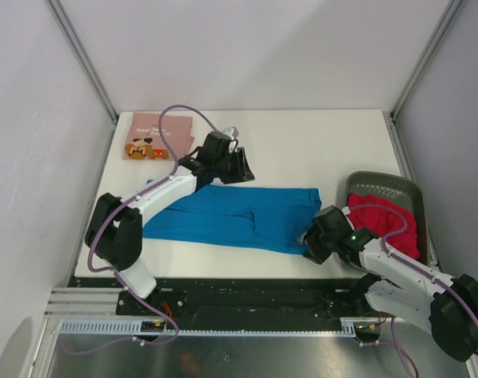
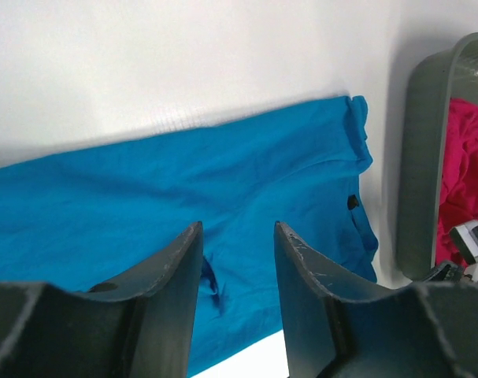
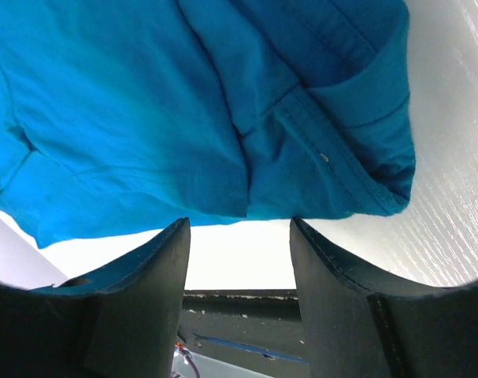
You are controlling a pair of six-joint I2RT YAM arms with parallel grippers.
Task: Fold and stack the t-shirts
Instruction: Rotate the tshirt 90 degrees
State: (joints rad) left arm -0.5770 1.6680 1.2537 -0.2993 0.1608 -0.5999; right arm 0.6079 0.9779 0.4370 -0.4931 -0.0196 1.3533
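We find the blue t-shirt (image 1: 231,216) lying flat, lengthwise leftward from the basket (image 1: 384,183). Our right gripper (image 1: 309,244), jaws spread, sits nearest its basket-end hem; the left gripper (image 1: 239,164), likewise spread, hovers farther off.

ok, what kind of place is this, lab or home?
Likely a robotics lab test cell: white table walled by plain panels on aluminium posts, left arm and right arm bolted at its near edge, blue t-shirt and basket staged as props.
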